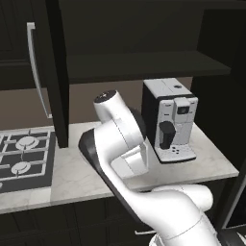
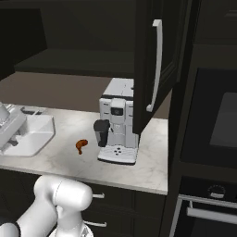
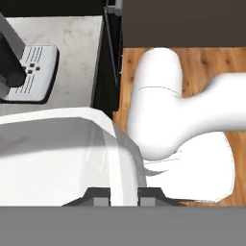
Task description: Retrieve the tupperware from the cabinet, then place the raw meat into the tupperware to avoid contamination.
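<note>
The white tupperware (image 2: 33,134) is low over the marble counter (image 2: 152,162) at the far left of the right base view. My gripper (image 3: 126,196) is shut on its rim, one fingertip (image 3: 102,197) on each side of the thin wall (image 3: 122,163). I cannot tell whether the container rests on the counter. The raw meat (image 2: 81,146), a small reddish-brown chunk, lies on the counter just right of the container and left of the coffee machine. The cabinet (image 1: 144,65) stands open above, its dark shelf bare, with its door (image 2: 152,60) swung out.
A black and white coffee machine (image 2: 118,125) stands on the counter under the open cabinet. A stovetop (image 1: 24,158) lies to the left. A built-in oven (image 2: 217,120) fills the right. The other cabinet door (image 1: 53,72) hangs open beside the stove.
</note>
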Controlling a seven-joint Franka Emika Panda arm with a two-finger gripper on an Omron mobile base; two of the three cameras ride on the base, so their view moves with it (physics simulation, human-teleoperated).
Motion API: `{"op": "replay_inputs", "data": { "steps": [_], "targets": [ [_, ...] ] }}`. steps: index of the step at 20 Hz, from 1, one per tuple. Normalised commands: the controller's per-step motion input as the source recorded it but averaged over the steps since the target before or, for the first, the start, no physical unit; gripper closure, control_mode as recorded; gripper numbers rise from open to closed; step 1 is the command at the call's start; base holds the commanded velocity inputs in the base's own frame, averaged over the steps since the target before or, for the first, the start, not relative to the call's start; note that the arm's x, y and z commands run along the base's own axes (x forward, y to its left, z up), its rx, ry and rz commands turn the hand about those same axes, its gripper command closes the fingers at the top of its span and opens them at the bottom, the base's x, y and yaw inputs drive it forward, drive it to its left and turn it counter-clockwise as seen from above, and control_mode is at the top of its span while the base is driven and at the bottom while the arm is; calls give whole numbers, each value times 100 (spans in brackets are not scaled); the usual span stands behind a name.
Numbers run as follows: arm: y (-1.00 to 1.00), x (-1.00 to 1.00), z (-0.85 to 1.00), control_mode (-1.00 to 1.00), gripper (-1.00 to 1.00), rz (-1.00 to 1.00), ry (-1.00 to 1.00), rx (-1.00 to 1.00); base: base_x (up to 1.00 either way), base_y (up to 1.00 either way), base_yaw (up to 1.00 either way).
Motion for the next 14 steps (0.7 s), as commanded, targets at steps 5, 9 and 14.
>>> {"op": "replay_inputs", "data": {
  "steps": [5,9,14],
  "targets": [
    [0,43,-41,-100,100,11,-4,-2,0,0,0],
    [0,58,-37,-100,100,8,-2,1,0,0,0],
    [2,53,-47,-100,100,6,-9,1,0,0,0]
  ]
}}
